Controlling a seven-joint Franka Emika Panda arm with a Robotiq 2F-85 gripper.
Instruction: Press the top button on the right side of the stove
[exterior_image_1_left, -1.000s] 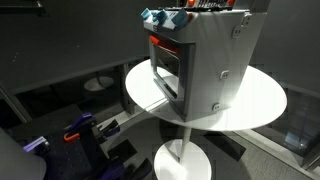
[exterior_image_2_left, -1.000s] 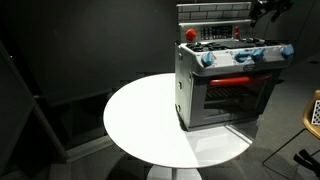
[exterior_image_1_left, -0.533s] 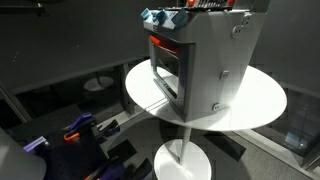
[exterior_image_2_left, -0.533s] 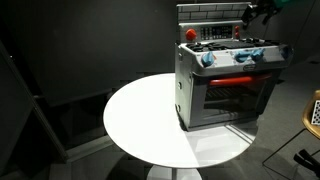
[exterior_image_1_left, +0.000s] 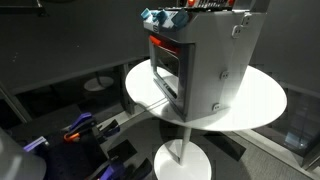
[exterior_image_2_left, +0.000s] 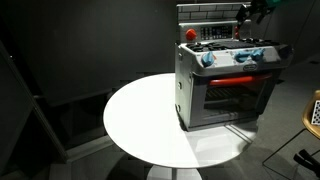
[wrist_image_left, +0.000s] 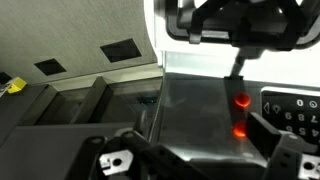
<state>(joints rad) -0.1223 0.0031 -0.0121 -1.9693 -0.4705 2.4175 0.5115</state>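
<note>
The grey toy stove (exterior_image_1_left: 215, 60) stands on a round white table (exterior_image_1_left: 262, 108), its plain side facing the camera. In an exterior view (exterior_image_2_left: 228, 92) its red-trimmed oven door and blue knobs (exterior_image_2_left: 208, 58) show. My gripper (exterior_image_2_left: 248, 12) hovers by the stove's back panel, above the cooktop. In the wrist view the gripper (wrist_image_left: 195, 160) is open and empty, its fingers framing a dark panel. Two glowing red buttons sit on that panel, the upper (wrist_image_left: 243, 100) above the lower (wrist_image_left: 240, 128), just inside the right finger.
A red knob (exterior_image_2_left: 190, 33) sits on the stove's back panel. The table has bare white surface (exterior_image_2_left: 140, 112) beside the stove. Blue and orange gear (exterior_image_1_left: 80, 130) is clamped to the robot's dark stand. A wooden stool (exterior_image_2_left: 313, 110) stands at the frame edge.
My gripper has shifted a little sideways along the top of the stove's back panel. The stove has not moved.
</note>
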